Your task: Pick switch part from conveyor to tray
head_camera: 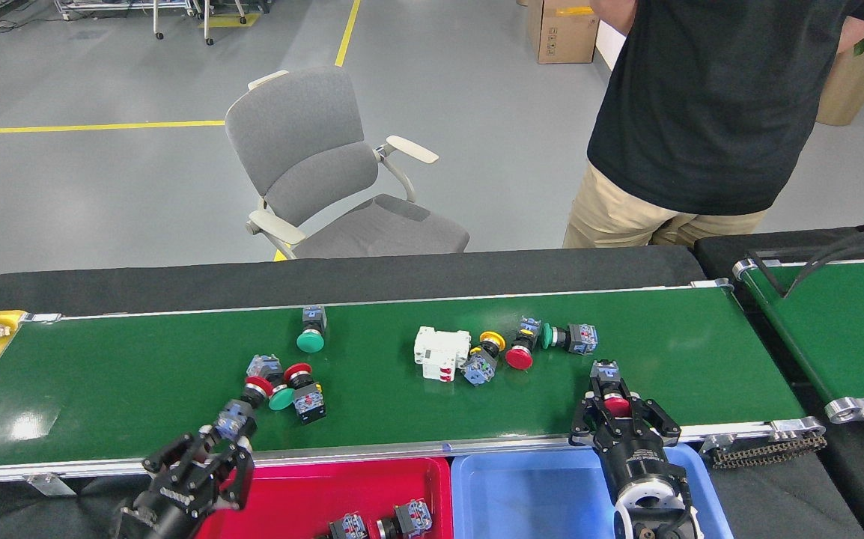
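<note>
While two switches already lie in your red tray (290, 498) at lower centre, your right gripper (621, 419) clamps a red-capped switch (612, 391); your left gripper (211, 449) clamps a red-capped one (241, 412); others wait on the conveyor (140, 374).

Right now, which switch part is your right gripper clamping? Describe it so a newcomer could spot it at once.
Start at the conveyor, the long green belt, and follow its near rail toward the right end above the blue tray. My right gripper sits around a red push-button switch there. It lies alone, apart from the cluster beside the white breaker.
</note>
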Available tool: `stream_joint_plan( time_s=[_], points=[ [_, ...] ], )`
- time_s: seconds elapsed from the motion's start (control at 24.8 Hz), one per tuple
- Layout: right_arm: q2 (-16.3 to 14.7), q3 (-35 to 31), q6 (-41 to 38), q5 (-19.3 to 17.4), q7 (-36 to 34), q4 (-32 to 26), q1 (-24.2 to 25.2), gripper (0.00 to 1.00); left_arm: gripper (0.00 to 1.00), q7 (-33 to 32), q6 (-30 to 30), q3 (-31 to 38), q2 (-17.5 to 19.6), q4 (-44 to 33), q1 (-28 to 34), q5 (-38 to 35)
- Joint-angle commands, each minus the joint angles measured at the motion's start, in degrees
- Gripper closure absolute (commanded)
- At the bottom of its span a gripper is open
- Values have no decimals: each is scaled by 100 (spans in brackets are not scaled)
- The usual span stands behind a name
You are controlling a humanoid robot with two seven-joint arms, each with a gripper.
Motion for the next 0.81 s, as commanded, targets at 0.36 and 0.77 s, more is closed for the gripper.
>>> stream_joint_plan(
  time_s=[0.36,0.77],
  points=[
    [-228,1568,-3316,-16,-290,-982,246,0,0,1,-219,66,-459,-537,587,-6],
    [-61,680,-2666,-52,-281,-1087,553,0,0,45,3191,743,-362,-318,508,3]
  ],
)
